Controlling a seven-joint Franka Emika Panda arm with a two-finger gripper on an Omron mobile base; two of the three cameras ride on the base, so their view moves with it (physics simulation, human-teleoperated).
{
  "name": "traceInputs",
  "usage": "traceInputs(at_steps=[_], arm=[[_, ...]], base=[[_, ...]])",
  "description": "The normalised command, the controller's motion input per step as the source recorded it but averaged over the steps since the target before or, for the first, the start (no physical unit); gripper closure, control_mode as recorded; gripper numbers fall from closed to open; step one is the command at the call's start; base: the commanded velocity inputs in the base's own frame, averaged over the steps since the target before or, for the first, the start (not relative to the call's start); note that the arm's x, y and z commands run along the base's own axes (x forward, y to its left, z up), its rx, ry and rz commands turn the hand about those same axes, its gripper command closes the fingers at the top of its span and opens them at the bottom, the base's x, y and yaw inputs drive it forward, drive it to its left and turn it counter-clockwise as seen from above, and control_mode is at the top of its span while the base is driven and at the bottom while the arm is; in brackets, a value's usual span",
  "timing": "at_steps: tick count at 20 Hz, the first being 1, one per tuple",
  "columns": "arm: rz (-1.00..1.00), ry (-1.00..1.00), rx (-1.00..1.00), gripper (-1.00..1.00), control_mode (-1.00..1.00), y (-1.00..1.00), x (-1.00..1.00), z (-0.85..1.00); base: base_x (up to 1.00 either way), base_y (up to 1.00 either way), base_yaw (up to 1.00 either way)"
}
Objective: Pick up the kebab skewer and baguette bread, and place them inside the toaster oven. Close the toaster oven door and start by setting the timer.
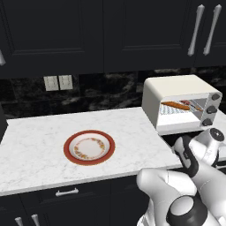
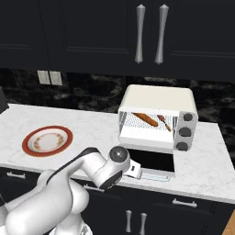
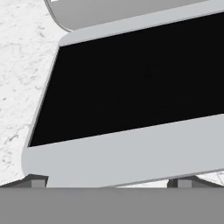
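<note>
Spreading across the frame, counter: white marble counter [image 1: 39,145] runs left to right, under dark cabinets and a black stone backsplash.
Plate: red-rimmed plate [image 1: 89,147] sits lower left of centre, bare.
Oven: toaster oven [image 2: 158,117] stands at right centre; its toaster oven door [image 2: 150,162] lies folded down and open.
Food: baguette bread [image 2: 145,119] and kebab skewer [image 2: 164,122] lie on the rack inside, skewer to the right.
Gripper: gripper [image 3: 109,183] hangs just above the lowered door's glass, fingers [image 3: 37,180] spread wide, grasping nothing.
Hidden: the door's handle is hard to make out; the arm covers the door's left edge in the right base view.
</note>
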Motion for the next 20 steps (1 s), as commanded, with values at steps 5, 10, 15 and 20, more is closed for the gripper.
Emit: traceInputs(at_steps=[5,10,15,20], arm=[[0.0,-0.01,-0.02,-1.0,-1.0,0.01,0.16,0.19],[0.0,-0.02,-0.05,-1.0,-1.0,0.01,0.16,0.26],[0.0,-0.05,-0.05,-1.0,-1.0,0.04,0.23,0.22],[0.0,-0.08,-0.05,-1.0,-1.0,0.04,0.31,0.21]], base=[[0.0,0.0,0.0],[0.0,0.0,0.0],[0.0,0.0,0.0],[0.0,0.0,0.0]])
